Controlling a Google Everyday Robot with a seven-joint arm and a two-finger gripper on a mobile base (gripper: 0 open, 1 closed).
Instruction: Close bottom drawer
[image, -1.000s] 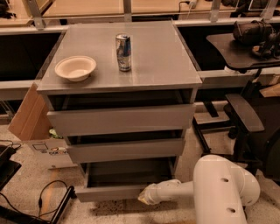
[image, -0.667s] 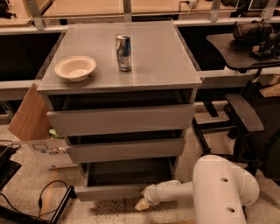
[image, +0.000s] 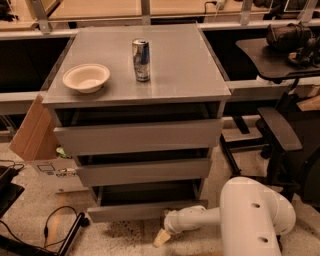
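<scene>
Grey, matt, flat-panelled table (image: 180, 70) with three stacked drawers, centre of frame. The bottom drawer (image: 145, 211), a wide shallow tray with a plain low front, sits at lower centre and stands open, its dark interior showing behind the panel. Its long axis runs left to right; its front faces the frame's lower edge. The tool (image: 161, 238), a cream tip on a smooth, rounded white arm (image: 250, 215), lies just below the panel's right part; it is spread wide. On top are a round cream bowl (image: 86, 77) and an upright metallic can (image: 141, 60).

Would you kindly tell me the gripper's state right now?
Gripper: near the floor, just in front of the bottom drawer; wide open.
</scene>
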